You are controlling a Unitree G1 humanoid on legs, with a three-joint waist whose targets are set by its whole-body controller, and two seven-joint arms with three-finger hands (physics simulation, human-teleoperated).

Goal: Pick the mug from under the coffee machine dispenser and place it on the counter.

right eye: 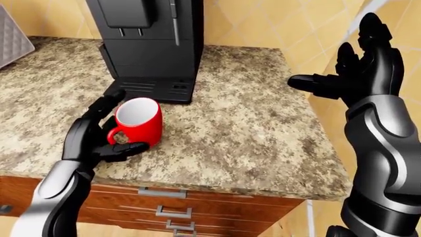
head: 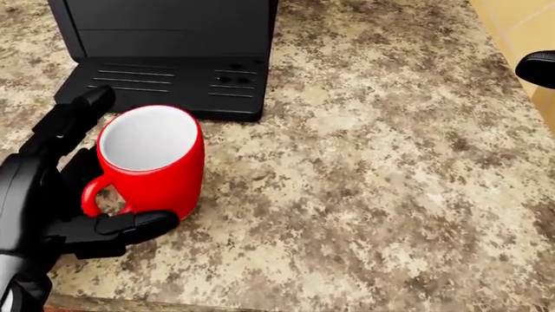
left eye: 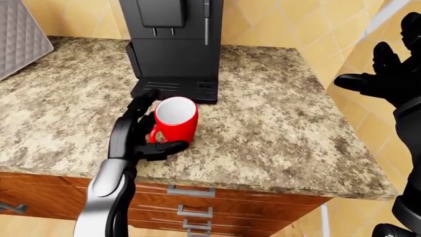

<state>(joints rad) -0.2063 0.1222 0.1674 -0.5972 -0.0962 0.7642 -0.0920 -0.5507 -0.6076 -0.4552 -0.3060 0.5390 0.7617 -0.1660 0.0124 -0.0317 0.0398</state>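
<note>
A red mug with a white inside stands upright on the granite counter, just below the drip tray of the black coffee machine in the head view. Its handle points toward my left hand. My left hand is at the mug's left side. Its fingers stretch up along the handle side and its thumb lies by the mug's base, spread and not closed round it. My right hand is open and empty, raised past the counter's right edge.
A grey quilted object stands at the counter's top left. Wooden drawers with metal handles lie below the counter's near edge. A yellow tiled wall runs along the counter's top and right.
</note>
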